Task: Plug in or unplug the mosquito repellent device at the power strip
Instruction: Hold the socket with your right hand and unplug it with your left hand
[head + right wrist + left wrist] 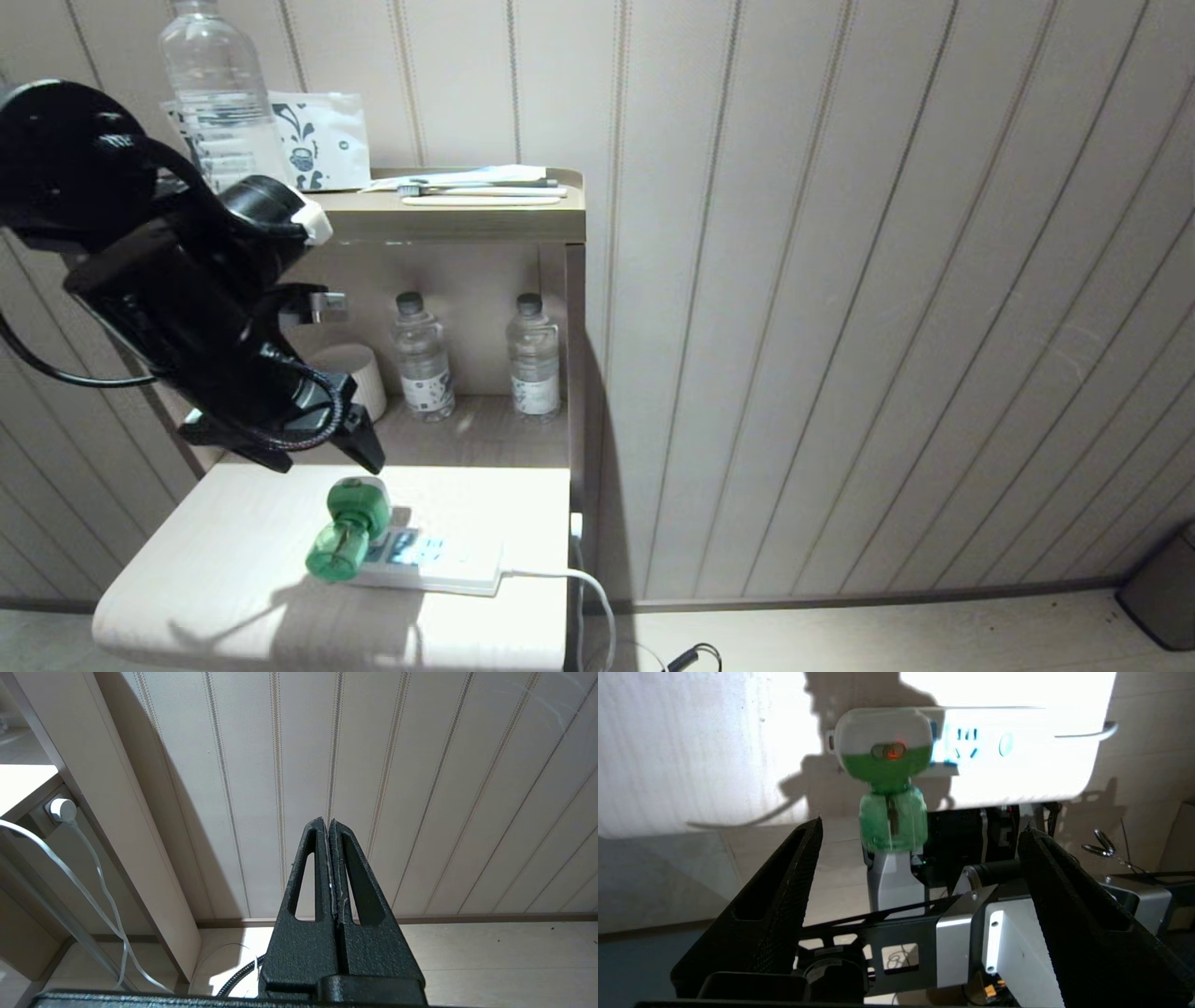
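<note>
Mosquito repellent device [350,527], green-bottled with white cap, sat plugged into the flat white power strip [439,560], just below the released, empty left hand [327,448]; right hand [329,828] clenched.

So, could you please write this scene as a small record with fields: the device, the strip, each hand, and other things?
device: mosquito repellent device sits plugged in at one end of the power strip, orange light on
strip: lies flat on the white table, cable off the other end
left hand: open, above the device, apart from it
right hand: shut, empty, faces the wall
other: two water bottles on the shelf
</note>
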Controlling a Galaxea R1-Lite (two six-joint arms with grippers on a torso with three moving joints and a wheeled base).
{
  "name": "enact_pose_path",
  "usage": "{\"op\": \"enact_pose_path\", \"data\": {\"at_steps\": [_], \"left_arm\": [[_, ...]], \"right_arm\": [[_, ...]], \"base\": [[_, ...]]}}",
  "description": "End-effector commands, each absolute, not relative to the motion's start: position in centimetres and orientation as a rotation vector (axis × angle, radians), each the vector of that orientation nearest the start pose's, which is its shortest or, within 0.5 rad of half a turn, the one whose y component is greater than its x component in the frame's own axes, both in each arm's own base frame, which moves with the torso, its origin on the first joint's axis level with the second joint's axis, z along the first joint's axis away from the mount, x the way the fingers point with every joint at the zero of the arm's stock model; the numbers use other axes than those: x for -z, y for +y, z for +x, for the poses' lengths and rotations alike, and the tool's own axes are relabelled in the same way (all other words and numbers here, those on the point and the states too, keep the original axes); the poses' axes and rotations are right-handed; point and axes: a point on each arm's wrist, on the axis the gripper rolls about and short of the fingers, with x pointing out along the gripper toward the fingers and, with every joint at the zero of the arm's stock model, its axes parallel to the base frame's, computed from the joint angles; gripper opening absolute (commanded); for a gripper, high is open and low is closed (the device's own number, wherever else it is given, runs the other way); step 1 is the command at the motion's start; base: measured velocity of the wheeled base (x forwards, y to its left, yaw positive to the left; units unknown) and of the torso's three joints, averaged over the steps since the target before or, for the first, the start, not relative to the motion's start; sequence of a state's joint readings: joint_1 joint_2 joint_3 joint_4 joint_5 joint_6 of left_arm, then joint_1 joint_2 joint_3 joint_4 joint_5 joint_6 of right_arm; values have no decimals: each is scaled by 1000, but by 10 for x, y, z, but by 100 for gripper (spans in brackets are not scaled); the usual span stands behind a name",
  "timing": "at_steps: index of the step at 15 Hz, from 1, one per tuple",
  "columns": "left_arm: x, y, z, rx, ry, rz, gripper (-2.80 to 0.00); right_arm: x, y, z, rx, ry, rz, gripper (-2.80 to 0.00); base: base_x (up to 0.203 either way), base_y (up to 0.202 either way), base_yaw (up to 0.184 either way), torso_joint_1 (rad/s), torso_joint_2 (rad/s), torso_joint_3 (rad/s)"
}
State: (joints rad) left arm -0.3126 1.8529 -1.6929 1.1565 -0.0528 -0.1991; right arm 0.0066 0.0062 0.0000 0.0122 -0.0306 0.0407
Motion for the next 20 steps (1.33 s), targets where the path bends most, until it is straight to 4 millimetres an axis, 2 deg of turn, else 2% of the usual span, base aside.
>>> {"op": "enact_pose_path", "data": {"at_steps": [1, 9, 15, 20], "left_arm": [[-210, -97, 296, 164, 1404, 17, 0], [-169, -102, 317, 130, 1483, 23, 0], [-150, -97, 329, 56, 1534, 1, 0], [-143, -97, 332, 47, 1548, -7, 0]], "right_arm": [[-74, -1, -22, 25, 19, 41, -280], [-74, -1, -22, 24, 19, 40, -280], [-74, -1, -22, 23, 19, 41, -280], [-74, -1, -22, 25, 19, 41, -280]], "base": [[0, 0, 0, 0, 0, 0], [0, 0, 0, 0, 0, 0], [0, 0, 0, 0, 0, 0], [0, 0, 0, 0, 0, 0]]}}
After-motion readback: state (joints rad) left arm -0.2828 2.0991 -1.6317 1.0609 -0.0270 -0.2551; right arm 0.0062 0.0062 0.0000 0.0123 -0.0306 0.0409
